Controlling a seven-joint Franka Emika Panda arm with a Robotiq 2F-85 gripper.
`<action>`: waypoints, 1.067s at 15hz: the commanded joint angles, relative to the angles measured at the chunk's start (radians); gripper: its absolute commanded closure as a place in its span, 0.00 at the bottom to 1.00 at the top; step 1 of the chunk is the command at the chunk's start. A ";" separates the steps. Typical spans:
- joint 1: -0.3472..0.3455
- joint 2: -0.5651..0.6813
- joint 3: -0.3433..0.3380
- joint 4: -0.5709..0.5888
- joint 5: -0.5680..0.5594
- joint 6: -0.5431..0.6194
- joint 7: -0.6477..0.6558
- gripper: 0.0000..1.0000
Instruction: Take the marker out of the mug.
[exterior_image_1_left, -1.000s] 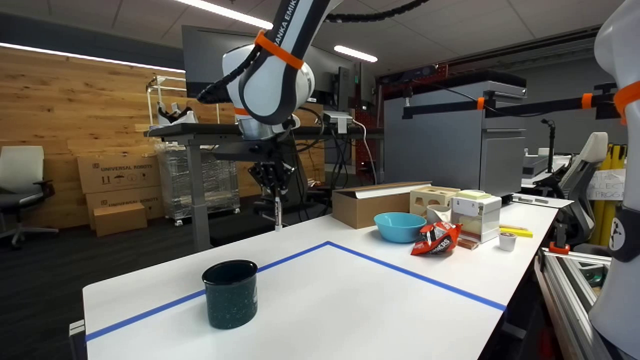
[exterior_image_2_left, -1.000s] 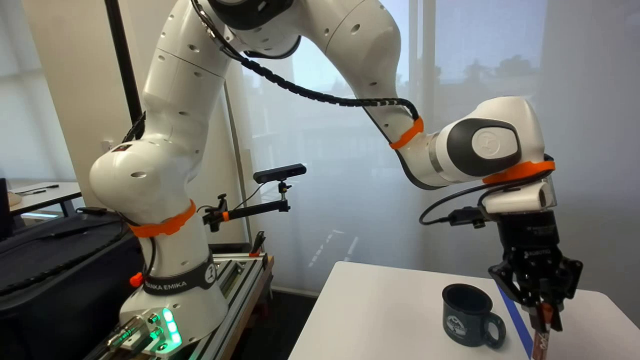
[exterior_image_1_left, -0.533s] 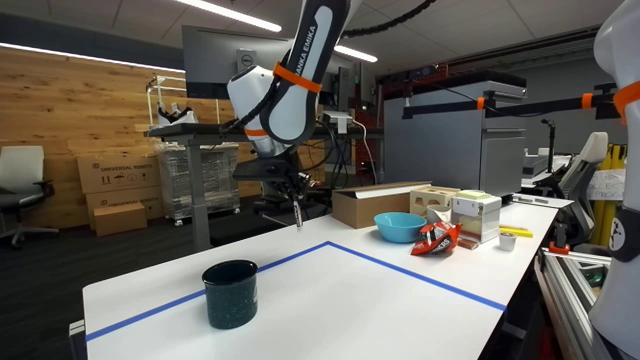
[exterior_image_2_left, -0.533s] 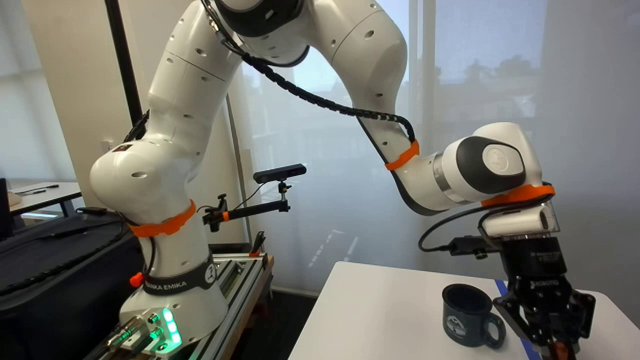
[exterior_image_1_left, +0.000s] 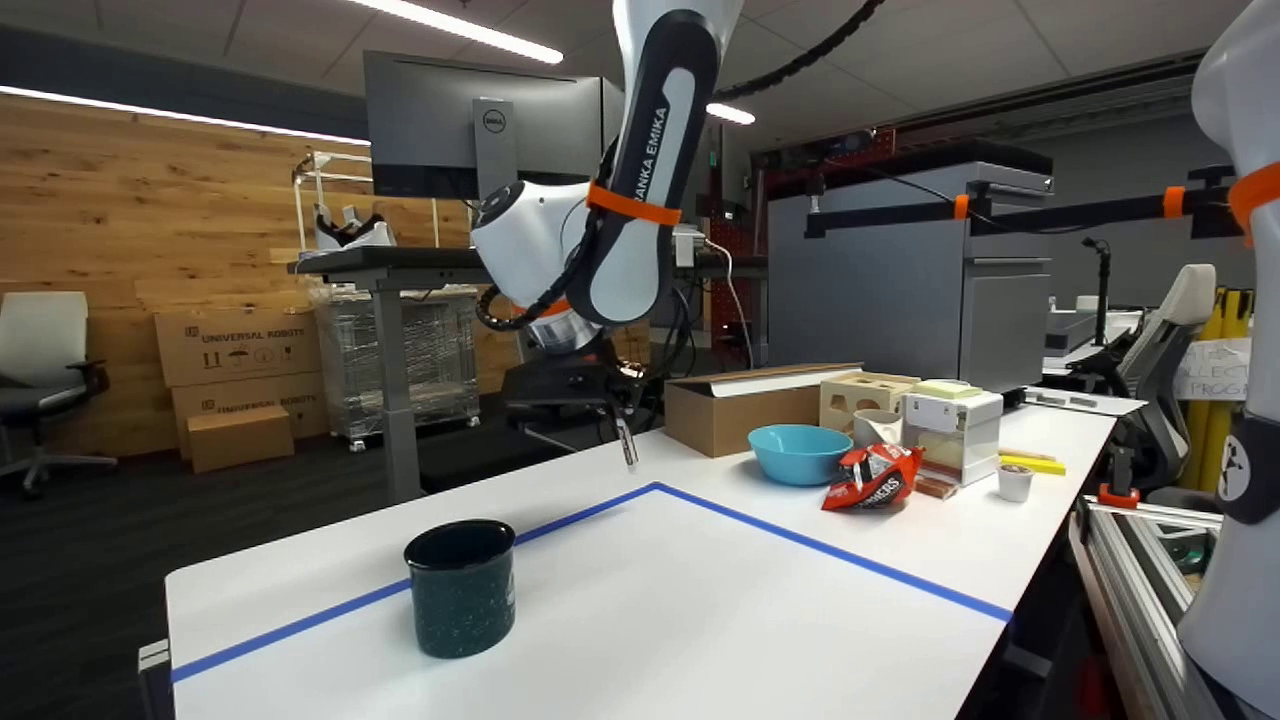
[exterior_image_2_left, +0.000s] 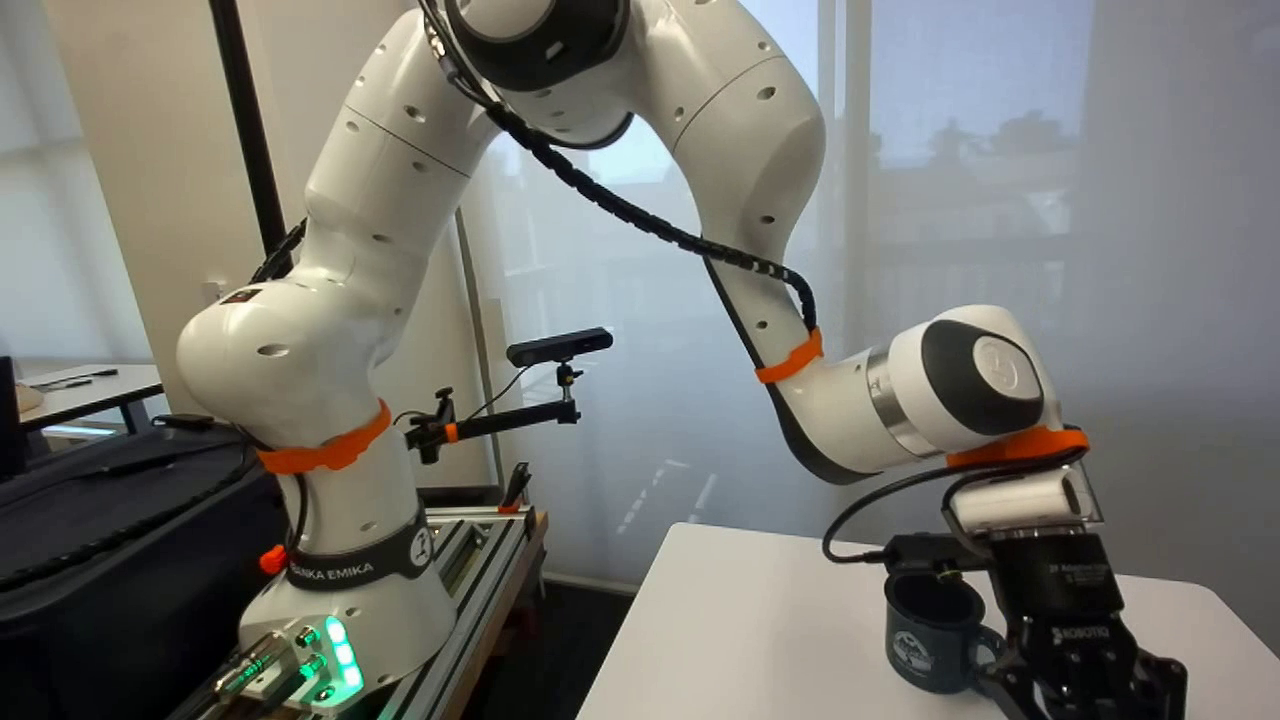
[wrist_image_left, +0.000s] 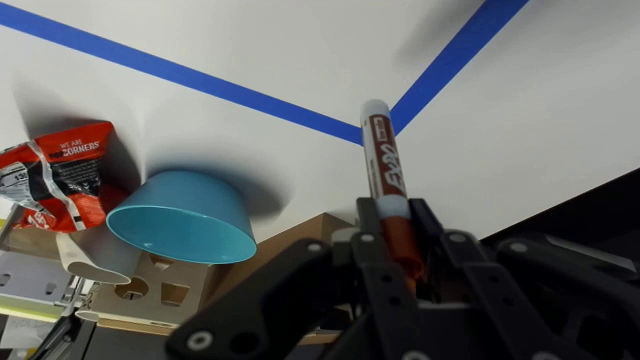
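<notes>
The dark teal mug (exterior_image_1_left: 462, 595) stands upright on the white table beside the blue tape line; its handle and logo show in an exterior view (exterior_image_2_left: 925, 632). My gripper (wrist_image_left: 393, 205) is shut on the marker (wrist_image_left: 385, 157), holding it by its orange-red cap end, with the white tip end pointing out. In an exterior view the marker (exterior_image_1_left: 626, 441) hangs tilted, out of the mug, near the table's back edge by the tape corner. How high its tip is above the table I cannot tell. In the other exterior view the fingertips and marker are below the frame. The wrist view does not show the mug.
A light blue bowl (exterior_image_1_left: 800, 455), a red snack bag (exterior_image_1_left: 874, 477), a cardboard box (exterior_image_1_left: 745, 410), a wooden block with holes (exterior_image_1_left: 862, 398) and a white box (exterior_image_1_left: 952, 435) stand beyond the tape. Blue tape (wrist_image_left: 240, 98) marks a corner on the table (exterior_image_1_left: 700, 590).
My gripper has moved down with the marker, away from the mug and toward the box and bowl side, and has tilted. The marker stays gripped. The mug has not moved.
</notes>
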 joint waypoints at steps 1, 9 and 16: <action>-0.034 0.017 0.027 -0.026 -0.113 0.012 0.071 0.95; -0.121 0.035 0.104 -0.089 -0.234 0.075 0.069 0.95; -0.146 0.026 0.134 -0.125 -0.305 0.111 0.071 0.34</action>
